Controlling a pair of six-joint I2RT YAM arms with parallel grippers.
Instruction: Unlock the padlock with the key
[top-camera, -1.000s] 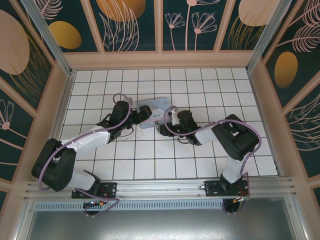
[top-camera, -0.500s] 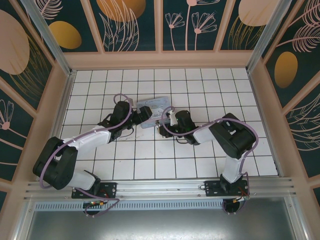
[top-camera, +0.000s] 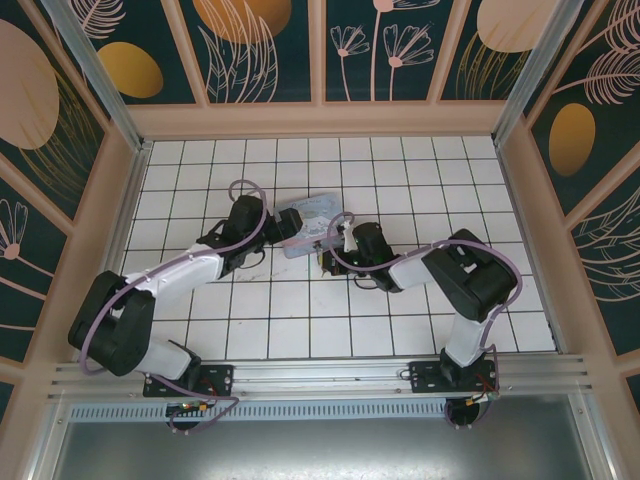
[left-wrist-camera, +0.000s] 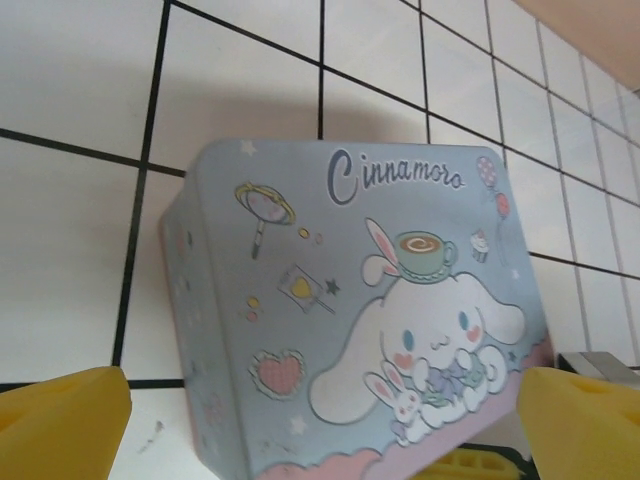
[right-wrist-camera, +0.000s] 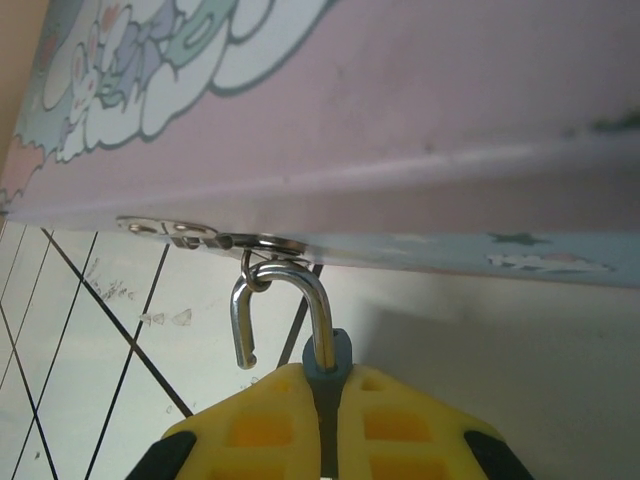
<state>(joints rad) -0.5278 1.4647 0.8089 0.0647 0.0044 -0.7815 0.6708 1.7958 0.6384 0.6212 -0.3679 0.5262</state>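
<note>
right gripper (right-wrist-camera: 325, 420) clamped shut on the teal padlock (right-wrist-camera: 329, 352), whose silver shackle (right-wrist-camera: 298, 278) hooks through the hasp ring (right-wrist-camera: 262, 243) under the tin box (right-wrist-camera: 400, 110) edge, one leg free of the body. left gripper (left-wrist-camera: 322, 425) spread wide, fingertips (left-wrist-camera: 60, 420) flanking the box.

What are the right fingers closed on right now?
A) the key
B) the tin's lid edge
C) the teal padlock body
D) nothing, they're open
C: in the right wrist view the right fingers pinch the body of the padlock, whose shackle is hooked through the hasp ring under the tin.
</note>
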